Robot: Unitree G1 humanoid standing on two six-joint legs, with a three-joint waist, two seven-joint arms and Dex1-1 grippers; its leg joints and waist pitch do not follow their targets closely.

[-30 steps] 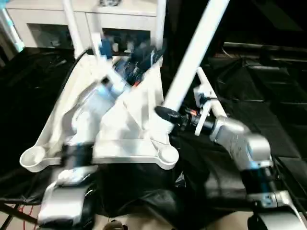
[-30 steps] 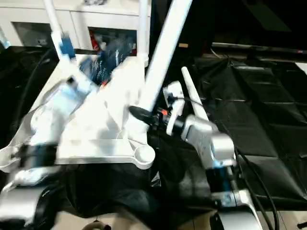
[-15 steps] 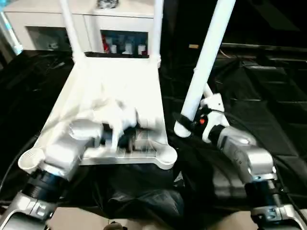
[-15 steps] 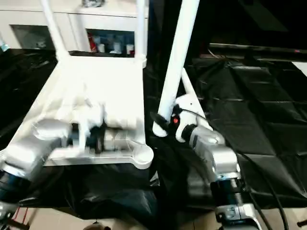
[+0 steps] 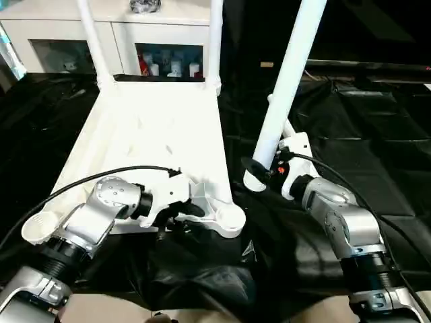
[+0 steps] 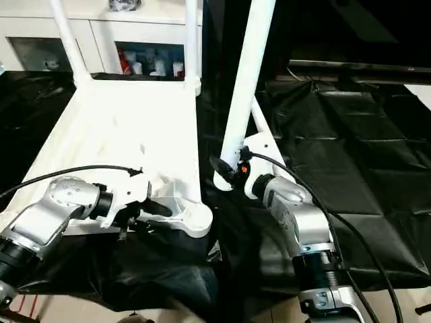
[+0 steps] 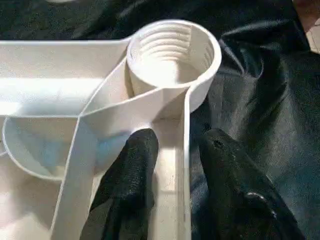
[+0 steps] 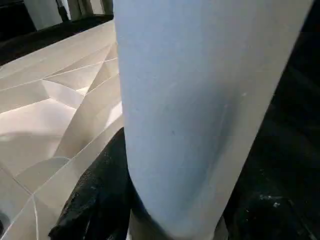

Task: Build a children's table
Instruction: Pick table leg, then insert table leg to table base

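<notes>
Head views: the upturned tabletop (image 5: pixel 155 128) lies on the black-draped desk (image 5: pixel 377 134), two legs (image 5: pixel 215 40) standing in its far sockets. The right gripper (image 5: pixel 259 168) is clamped on a third leg (image 5: pixel 286 87), whose foot hangs just beside the near socket (image 5: pixel 229 217).

Left wrist view: the left gripper (image 7: pixel 175 165) straddles the rim rib below that socket (image 7: pixel 172 52), fingers (image 7: pixel 132 165) apart; whether it pinches cannot be told.

Right wrist view: the leg (image 8: pixel 200 100) fills the grip. Advice: steady the rim, align the leg upright over the socket, then screw.
</notes>
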